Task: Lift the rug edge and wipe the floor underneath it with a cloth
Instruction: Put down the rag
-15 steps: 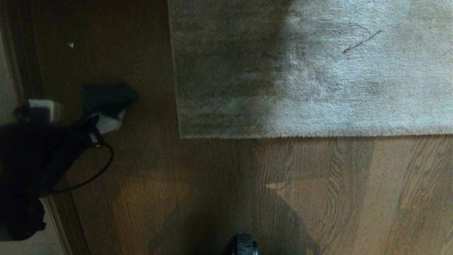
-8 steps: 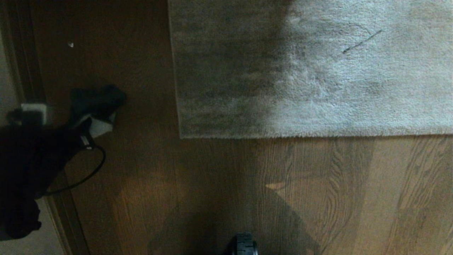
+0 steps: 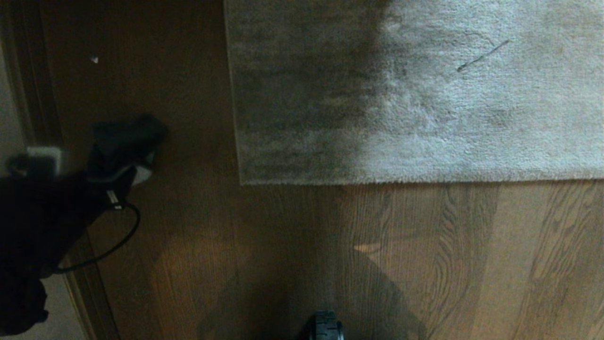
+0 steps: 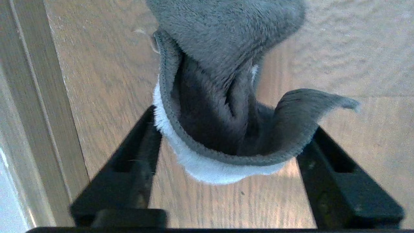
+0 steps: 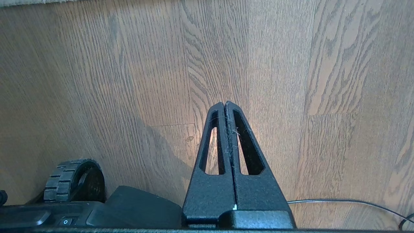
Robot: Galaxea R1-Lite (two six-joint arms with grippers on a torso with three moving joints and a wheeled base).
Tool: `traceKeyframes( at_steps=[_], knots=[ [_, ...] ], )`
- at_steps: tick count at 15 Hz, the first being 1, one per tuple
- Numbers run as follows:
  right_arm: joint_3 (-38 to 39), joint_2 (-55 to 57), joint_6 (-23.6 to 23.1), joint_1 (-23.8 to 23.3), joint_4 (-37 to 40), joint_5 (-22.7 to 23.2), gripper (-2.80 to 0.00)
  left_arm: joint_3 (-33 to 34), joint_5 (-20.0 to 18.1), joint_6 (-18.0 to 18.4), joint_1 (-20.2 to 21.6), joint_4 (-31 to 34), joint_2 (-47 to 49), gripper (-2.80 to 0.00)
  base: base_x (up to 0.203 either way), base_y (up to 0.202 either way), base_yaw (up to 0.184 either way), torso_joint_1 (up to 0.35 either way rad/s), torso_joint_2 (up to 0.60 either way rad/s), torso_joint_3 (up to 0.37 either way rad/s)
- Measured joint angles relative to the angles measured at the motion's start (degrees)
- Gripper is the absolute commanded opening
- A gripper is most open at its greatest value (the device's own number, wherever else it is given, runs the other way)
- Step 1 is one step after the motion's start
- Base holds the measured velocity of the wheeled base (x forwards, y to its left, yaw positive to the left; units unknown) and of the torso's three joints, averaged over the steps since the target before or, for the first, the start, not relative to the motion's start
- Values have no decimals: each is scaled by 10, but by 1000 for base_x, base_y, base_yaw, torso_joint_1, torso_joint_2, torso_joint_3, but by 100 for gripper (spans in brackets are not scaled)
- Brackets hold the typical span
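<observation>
Now my left claw (image 4: 231,139) stands wide open around the soft, crumpled grey-and-white cloth (image 4: 223,97) on the brown wood floor (image 4: 106,81); my right claw (image 5: 224,105) is closed.

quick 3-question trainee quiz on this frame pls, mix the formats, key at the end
1. True or false: the rug lies flat on the floor, no edge lifted.
2. The cloth sits: A) on the rug; B) between the spread fingers of the left gripper, on the floor; C) in the right gripper.
3. How do the right gripper's fingers stand?

Key: 1 true. 2 B. 3 Pressed together, nothing between them, over bare floor.
</observation>
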Motion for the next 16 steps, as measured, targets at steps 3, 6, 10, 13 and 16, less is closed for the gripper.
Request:
traceKeyframes(
  at_steps=[3,6,10,13,16],
  knots=[
    [0,0,0,0,0,0,-280,32,1,-2,-10,0,-28,0,0,0,0,0,0,0],
    [0,0,0,0,0,0,-280,85,5,-3,-35,0,-61,0,0,0,0,0,0,0],
    [0,0,0,0,0,0,-280,161,6,-5,-65,0,-113,0,0,0,0,0,0,0],
    [0,0,0,0,0,0,-280,205,6,-5,-83,0,-148,0,0,0,0,0,0,0],
    [0,0,0,0,0,0,-280,211,6,-5,-105,6,-176,0,0,0,0,0,0,0]
  ],
)
